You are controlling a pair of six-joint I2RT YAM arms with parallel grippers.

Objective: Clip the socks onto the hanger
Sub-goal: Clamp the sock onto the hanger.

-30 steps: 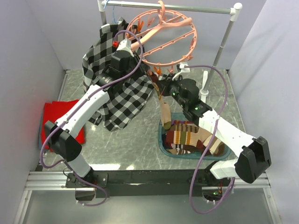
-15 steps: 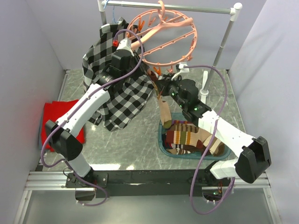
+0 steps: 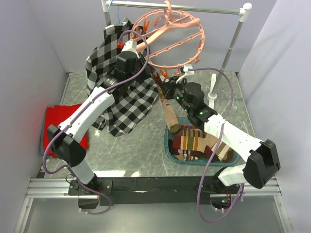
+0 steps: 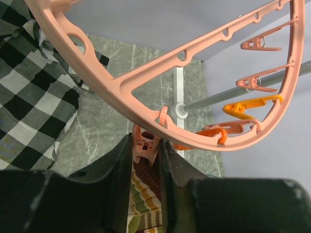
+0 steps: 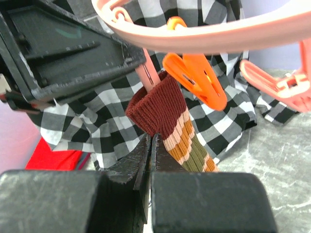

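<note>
Right wrist view: right tool (image 5: 149, 145) clenched on the striped sock (image 5: 170, 116), its long axis upright, cuff at twelve o'clock touching the pink clip (image 5: 146, 74) the left tool (image 4: 146, 151) pinches under the hanger (image 5: 204, 36).

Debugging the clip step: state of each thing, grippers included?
Salmon-pink round plastic hanger: hooked on grey metal rail, tilted.
Left gripper: shut on small pink plastic clip.
Right gripper: shut on maroon-cuffed striped knitted sock.
That sock: cuff up at the clip, not visibly clipped.
Teal plastic basket: holds more striped socks.
</note>
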